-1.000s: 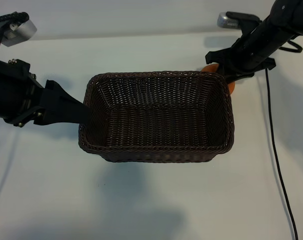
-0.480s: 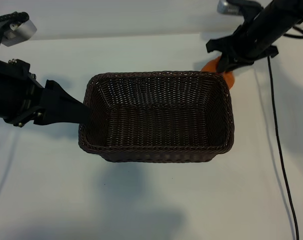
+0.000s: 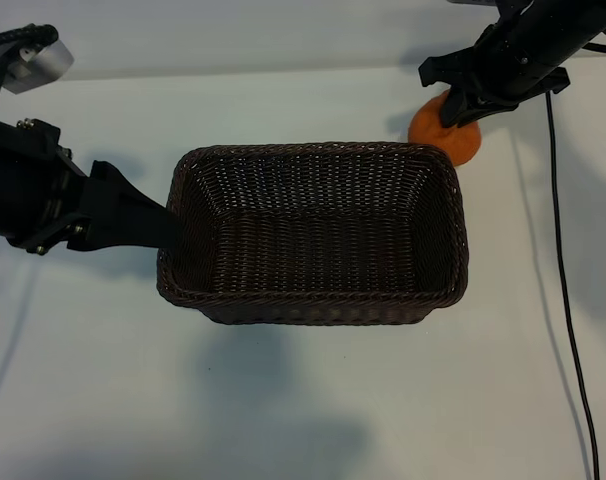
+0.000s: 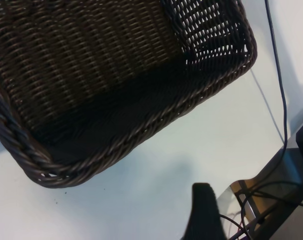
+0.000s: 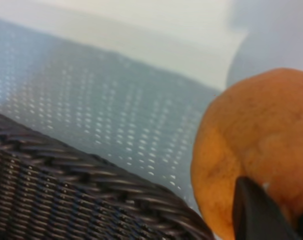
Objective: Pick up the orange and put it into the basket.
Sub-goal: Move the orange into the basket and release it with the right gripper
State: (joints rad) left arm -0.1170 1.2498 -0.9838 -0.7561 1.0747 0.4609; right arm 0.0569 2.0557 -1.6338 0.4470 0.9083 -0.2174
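My left arm [image 3: 28,195] is matte black all over, blocky at the wrist housing, with small bright screw heads dotting the casing behind the hand. Just back from the hand, a silver-grey cylindrical module [image 3: 38,58] sits under a black ribbed hose. The left gripper [image 3: 133,215] ends in flat, angular black plastic fingers; from my left wrist camera one finger [image 4: 204,212] shows as a smooth, dark, rounded tip. My right arm [image 3: 543,40] is equally black, built of slim angular brackets. A thin black cable [image 3: 561,250] trails away from behind that hand. The right gripper [image 3: 458,100] has black fingers too, one fingertip [image 5: 256,212] looking glossy and wedge-shaped close up.
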